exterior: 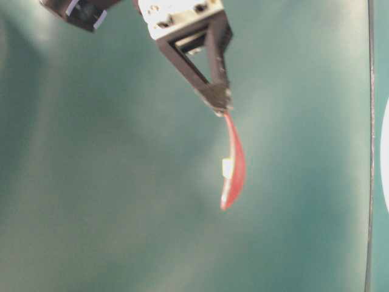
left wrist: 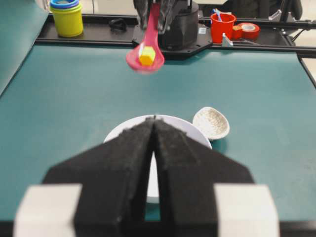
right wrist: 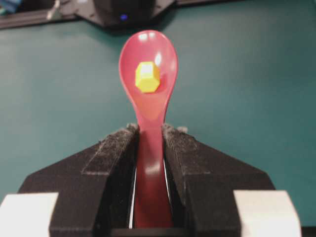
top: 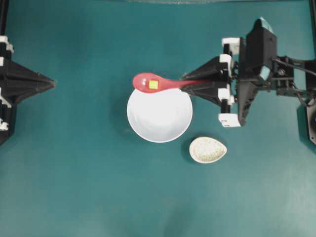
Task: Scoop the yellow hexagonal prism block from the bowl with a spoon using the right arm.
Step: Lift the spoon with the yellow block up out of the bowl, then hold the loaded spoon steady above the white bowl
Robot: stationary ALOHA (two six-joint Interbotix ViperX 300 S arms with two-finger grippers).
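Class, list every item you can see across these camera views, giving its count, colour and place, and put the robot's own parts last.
spoon: one, pink-red, held over the bowl's far rim
yellow block: one, yellow, in the spoon's scoop
bowl: one, white, table centre
speckled dish: one, off-white, beside the bowl
yellow tub: one, blue-lidded, off the mat
red cup: one, off the mat
tape roll: one, red, beside the cup
right end effector: black, shut on the spoon handle
left end effector: black, shut, empty
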